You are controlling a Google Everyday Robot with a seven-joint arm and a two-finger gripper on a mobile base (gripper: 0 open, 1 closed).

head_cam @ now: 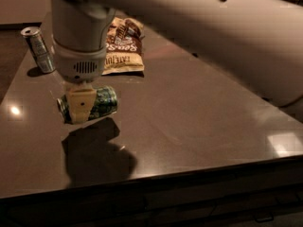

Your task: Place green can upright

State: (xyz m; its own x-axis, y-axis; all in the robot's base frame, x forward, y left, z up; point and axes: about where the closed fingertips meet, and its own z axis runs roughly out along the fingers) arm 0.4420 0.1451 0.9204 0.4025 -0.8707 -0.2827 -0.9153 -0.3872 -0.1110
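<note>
The green can (105, 101) has a shiny green body with pale markings. It lies horizontal, its silver end pointing left. My gripper (80, 109) hangs down from the thick white wrist and is shut on the can's left half. A cream finger pad (78, 103) covers the can's near side. The can hangs a little above the dark table (199, 126), with its shadow on the surface below and in front. The far finger is hidden behind the can.
A slim silver-grey can (38, 48) stands upright at the table's far left corner. A brown and white snack bag (124, 44) lies flat behind the gripper. My big white arm crosses the top right. The table's front edge (189, 171) runs below.
</note>
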